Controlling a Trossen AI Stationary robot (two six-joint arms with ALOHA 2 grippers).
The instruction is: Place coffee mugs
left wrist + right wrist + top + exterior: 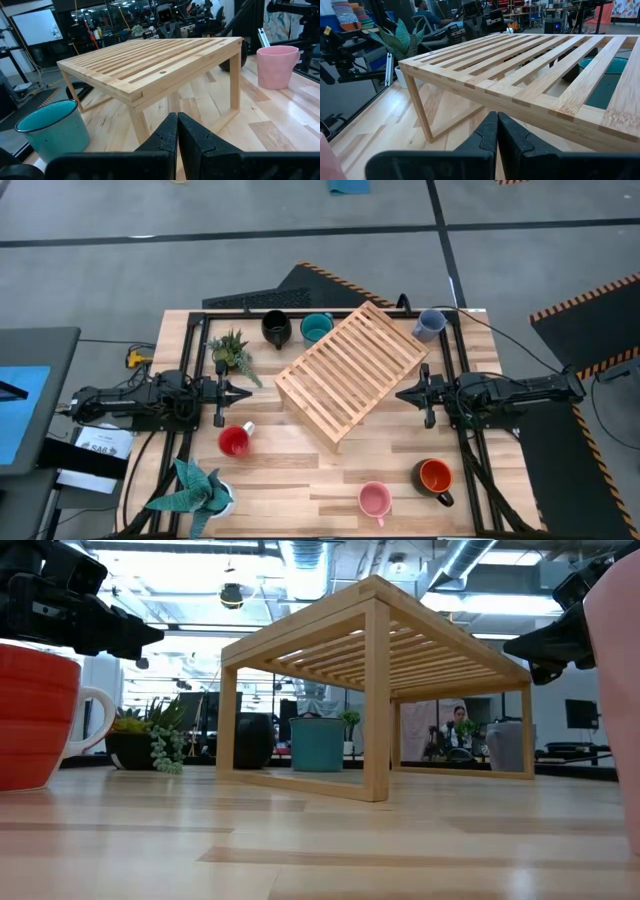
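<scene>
High view shows the slatted wooden rack (350,372) mid-surface, bare of mugs. Left of it, the left hand (243,393) waits, pinched shut and empty, with the red mug (234,441) near it. Behind the rack stand the black mug (276,328), teal mug (316,327) and lavender mug (430,324); in front, the pink mug (375,499) and orange mug (435,476). Right of it, the right hand (404,393) is closed, empty. Judging by this, no mug is placed yet.

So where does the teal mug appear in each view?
High view: teal mug near the far edge, between the black mug and the wooden rack.
Low view: seen under the rack.
Left wrist view: near corner.
Right wrist view: seen through the slats.
Shared landmark: the rack.
</scene>
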